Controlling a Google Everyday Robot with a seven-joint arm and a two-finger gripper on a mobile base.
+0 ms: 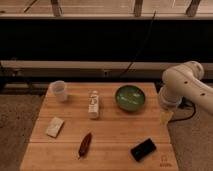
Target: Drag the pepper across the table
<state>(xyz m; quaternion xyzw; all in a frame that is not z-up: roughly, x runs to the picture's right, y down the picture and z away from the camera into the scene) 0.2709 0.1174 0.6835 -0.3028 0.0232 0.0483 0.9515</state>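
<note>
Six things share the table (107, 131) with me. The pepper (85, 144) lies near the front edge, left of the middle. It is set slantwise, with its thin tip towards the near-left, and nothing touches it.

To its right, well apart and close to the front right corner, sits the black block (143, 149). Behind and to the left of the pepper lies a pale flat block (55, 126), also apart from it. Further back, near the middle of the table, is a small pale bottle (93, 104); I cannot tell whether it stands or lies. A white cup (59, 90) stands at the far left corner. A green bowl (131, 97) stands at the far right, the closest thing to me.

My white arm (186, 86) comes in from the right, beyond the table's right edge. My gripper (166, 115) hangs at the arm's low end, just beside that edge, near the bowl and well apart from the pepper. It stands wide open; I cannot tell whether it has hold of anything.

Between my gripper and the pepper there is bare wood, with the bowl on the far side of that stretch and the black block on the near side.
</note>
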